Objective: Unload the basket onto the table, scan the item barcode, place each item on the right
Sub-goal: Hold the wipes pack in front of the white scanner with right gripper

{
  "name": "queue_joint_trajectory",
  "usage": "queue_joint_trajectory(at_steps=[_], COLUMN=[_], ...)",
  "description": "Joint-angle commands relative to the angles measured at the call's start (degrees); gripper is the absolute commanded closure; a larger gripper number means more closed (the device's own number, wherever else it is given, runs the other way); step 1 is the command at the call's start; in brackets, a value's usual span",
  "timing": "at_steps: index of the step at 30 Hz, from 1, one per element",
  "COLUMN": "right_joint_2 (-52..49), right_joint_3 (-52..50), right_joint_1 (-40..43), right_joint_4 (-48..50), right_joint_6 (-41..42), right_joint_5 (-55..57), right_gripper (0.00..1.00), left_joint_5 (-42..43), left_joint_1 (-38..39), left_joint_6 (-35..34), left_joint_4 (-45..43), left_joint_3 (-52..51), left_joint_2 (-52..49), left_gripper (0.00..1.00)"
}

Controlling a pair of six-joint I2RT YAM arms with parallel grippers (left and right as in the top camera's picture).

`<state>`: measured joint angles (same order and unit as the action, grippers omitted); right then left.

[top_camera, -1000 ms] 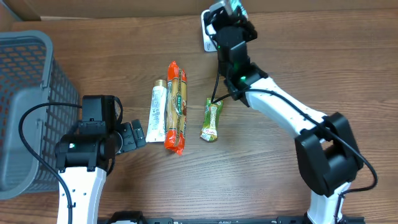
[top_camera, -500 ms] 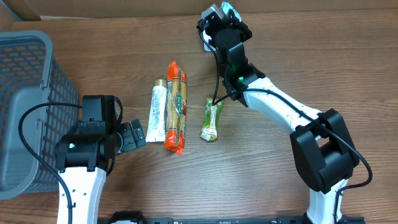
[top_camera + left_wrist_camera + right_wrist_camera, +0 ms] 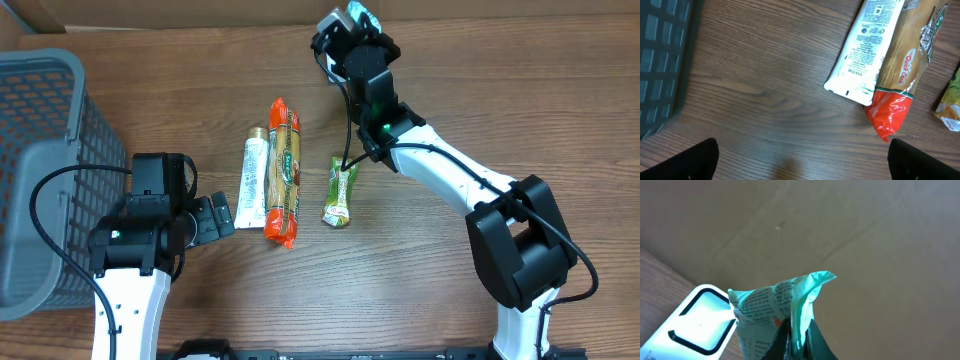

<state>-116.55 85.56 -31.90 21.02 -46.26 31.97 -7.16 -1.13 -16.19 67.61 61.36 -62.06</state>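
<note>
The right fingers (image 3: 780,347) are pinched tight on a crumpled teal packet (image 3: 782,305), holding it just beside the white scanner (image 3: 700,322) at the far edge of the surface (image 3: 520,100). Well away from the scanner, the left fingers (image 3: 695,160) stand wide apart with nothing between them, near a white tube (image 3: 865,45).

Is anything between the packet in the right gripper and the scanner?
Nothing visible. The right gripper is shut on the teal packet, which sits just beside the white scanner in the wrist view, with no object between them.
</note>
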Motion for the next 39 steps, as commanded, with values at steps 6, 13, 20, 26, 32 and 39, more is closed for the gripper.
queue_joint_trajectory(at_steps=[6, 13, 20, 26, 32, 39], right_joint_2=[-6.14, -15.21, -18.16, -18.16, -18.16, -18.16], right_joint_3=[0.68, 3.13, 6.23, 7.91, 7.91, 7.91], right_joint_1=[0.92, 2.60, 4.07, 4.07, 4.07, 4.07], right_joint_4=[10.01, 21.66, 22.01, 22.25, 22.27, 22.23], right_joint_6=[-20.55, -31.47, -31.63, -31.63, -31.63, -31.61], right_joint_5=[-8.24, -11.58, -14.36, -14.73, -14.73, -14.71], right_gripper=[0.96, 0.96, 0.96, 0.96, 0.96, 0.96], left_joint_5=[-0.74, -0.74, -0.74, -0.74, -0.74, -0.74], left_joint_1=[0.02, 0.02, 0.02, 0.02, 0.02, 0.02], left_joint_6=[-0.57, -0.57, -0.57, -0.57, -0.55, -0.57], left_joint_4=[-0.17, -0.17, -0.17, -0.17, -0.17, -0.17], left_joint_3=[-0.26, -0.26, -0.26, -0.26, -0.26, -0.26], left_joint_2=[-0.20, -0.20, -0.20, -0.20, -0.20, -0.20], left_gripper=[0.00, 0.01, 0.00, 0.01, 0.00, 0.00])
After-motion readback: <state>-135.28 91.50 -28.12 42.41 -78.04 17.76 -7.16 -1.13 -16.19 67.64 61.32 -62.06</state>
